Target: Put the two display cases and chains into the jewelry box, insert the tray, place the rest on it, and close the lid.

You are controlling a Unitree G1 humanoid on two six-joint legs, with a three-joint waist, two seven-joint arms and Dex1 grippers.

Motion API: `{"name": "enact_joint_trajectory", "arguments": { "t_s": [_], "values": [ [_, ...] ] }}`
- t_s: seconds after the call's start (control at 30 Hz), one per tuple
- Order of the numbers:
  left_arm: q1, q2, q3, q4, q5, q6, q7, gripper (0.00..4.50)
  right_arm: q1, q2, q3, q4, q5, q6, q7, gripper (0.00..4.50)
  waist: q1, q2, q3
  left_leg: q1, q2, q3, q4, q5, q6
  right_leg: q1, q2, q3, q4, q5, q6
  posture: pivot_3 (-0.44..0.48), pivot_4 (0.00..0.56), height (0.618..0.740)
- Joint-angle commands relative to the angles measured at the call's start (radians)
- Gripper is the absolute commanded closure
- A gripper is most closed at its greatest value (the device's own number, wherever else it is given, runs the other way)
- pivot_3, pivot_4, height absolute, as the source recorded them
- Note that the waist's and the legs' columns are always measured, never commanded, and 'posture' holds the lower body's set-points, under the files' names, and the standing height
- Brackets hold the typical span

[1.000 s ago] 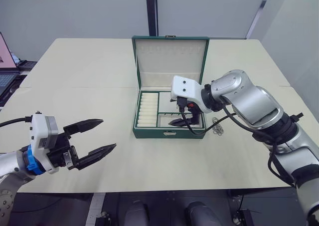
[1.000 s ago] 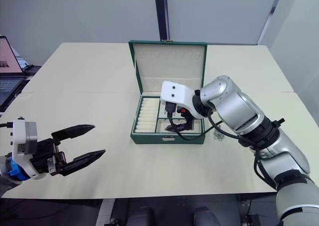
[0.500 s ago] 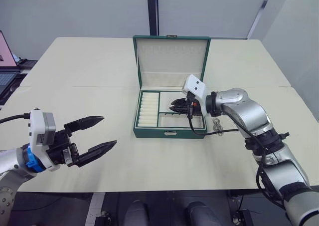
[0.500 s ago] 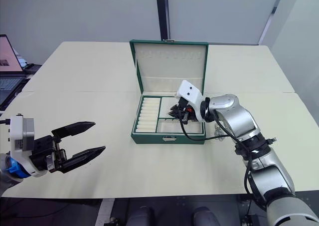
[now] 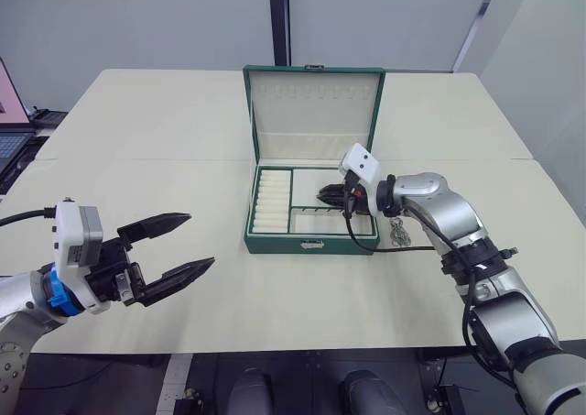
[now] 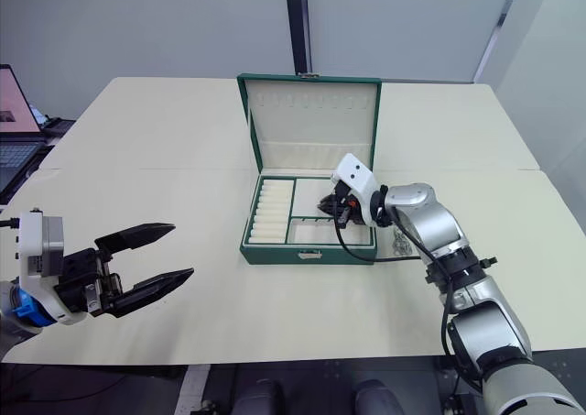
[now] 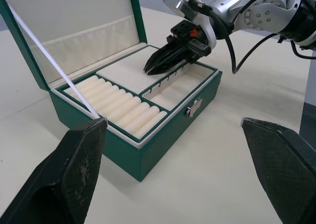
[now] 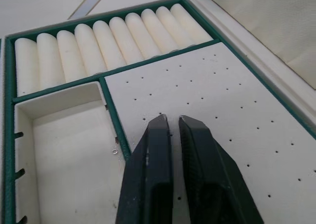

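Green jewelry box sits mid-frame on the beige table, lid standing open and upright at the back. Tray is in the box: cream ring rolls along its left side, a perforated flat panel behind, a small open compartment in front. A tiny ring-like thing lies in that compartment, too small to be sure.

Right gripper reaches in from the right of frame, low over the perforated panel near the divider; fingers almost together with a thin gap, nothing held. Its black cable droops across the box's front right corner.

Chains lie in a small silvery heap on the table just right of the box, beside the right forearm, outside the box.

Left gripper hangs lower left of frame, well apart from the box, fingers spread wide and empty, pointing toward the box.

A laptop sits at the far left edge, off the table.
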State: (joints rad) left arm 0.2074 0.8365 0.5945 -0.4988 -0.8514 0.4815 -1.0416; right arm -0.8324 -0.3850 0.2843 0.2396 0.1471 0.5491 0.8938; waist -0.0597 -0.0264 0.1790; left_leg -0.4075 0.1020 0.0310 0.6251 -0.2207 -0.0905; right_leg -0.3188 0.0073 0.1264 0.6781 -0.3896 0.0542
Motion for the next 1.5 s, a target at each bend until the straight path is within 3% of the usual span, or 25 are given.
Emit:
{"name": "enact_joint_trajectory", "arguments": {
  "t_s": [0.03,0.37,0.53,0.77,0.9,1.03,1.17,1.5],
  "values": [
    [-0.005,0.012,0.007,-0.003,0.001,-0.004,-0.005,0.00,0.014,0.000,-0.003,-0.004,-0.005,0.003,0.006,4.47,0.000,0.000,0.000,0.000,0.000,0.000,0.000,0.000,0.000,0.000,0.000,0.000,0.000,0.000,0.000,0.000,0.150,0.740],
    [-0.013,0.006,-0.005,-0.011,0.005,-0.006,0.001,0.00,0.022,-0.006,-0.010,-0.028,-0.020,-0.018,-0.001,4.47,0.000,0.000,0.000,0.000,0.000,0.000,0.000,0.000,0.000,0.000,0.000,0.000,0.000,0.000,0.000,0.000,0.150,0.740],
    [-0.012,0.008,0.014,-0.021,-0.014,0.021,0.021,0.00,0.096,-0.115,-0.123,-0.295,0.060,0.055,0.025,4.47,0.007,0.000,0.000,-0.002,0.000,0.000,0.000,0.000,0.000,0.000,0.000,0.000,0.000,0.000,0.000,0.000,0.150,0.740],
    [0.059,-0.003,0.039,0.015,0.004,0.003,-0.022,0.00,0.518,-0.381,-0.427,-0.813,0.365,0.290,0.136,4.47,0.027,-0.001,0.000,-0.007,0.000,-0.002,-0.001,0.000,0.000,0.000,0.000,-0.003,-0.005,0.000,0.000,0.000,0.150,0.740],
    [0.124,-0.020,0.058,0.072,0.063,-0.069,-0.080,0.00,0.783,-0.435,-0.594,-0.976,0.493,0.352,0.151,4.47,0.019,-0.001,0.000,-0.006,-0.001,-0.002,-0.001,0.000,0.000,0.001,0.000,-0.002,-0.004,0.000,0.000,0.000,0.150,0.740],
    [0.157,-0.048,0.063,0.127,0.099,-0.142,-0.127,0.00,0.995,-0.488,-0.653,-1.034,0.484,0.305,0.177,4.47,0.018,-0.003,-0.002,-0.006,-0.001,-0.002,0.000,0.000,0.000,0.001,0.000,-0.002,-0.004,0.000,0.000,0.000,0.150,0.740],
    [0.179,-0.063,0.068,0.134,0.106,-0.171,-0.147,0.00,1.121,-0.489,-0.668,-1.052,0.475,0.248,0.181,4.47,0.018,-0.008,-0.005,-0.006,-0.001,-0.003,0.001,0.000,0.000,0.001,0.000,-0.002,-0.005,0.000,0.000,0.000,0.150,0.740],
    [0.154,-0.056,0.018,0.077,0.073,-0.151,-0.150,0.00,1.198,-0.496,-0.638,-1.004,0.442,0.168,0.147,4.47,0.021,-0.010,-0.006,-0.006,-0.001,-0.003,0.001,0.000,0.000,0.001,0.000,-0.003,-0.005,0.000,0.000,0.000,0.150,0.740]
  ]
}}
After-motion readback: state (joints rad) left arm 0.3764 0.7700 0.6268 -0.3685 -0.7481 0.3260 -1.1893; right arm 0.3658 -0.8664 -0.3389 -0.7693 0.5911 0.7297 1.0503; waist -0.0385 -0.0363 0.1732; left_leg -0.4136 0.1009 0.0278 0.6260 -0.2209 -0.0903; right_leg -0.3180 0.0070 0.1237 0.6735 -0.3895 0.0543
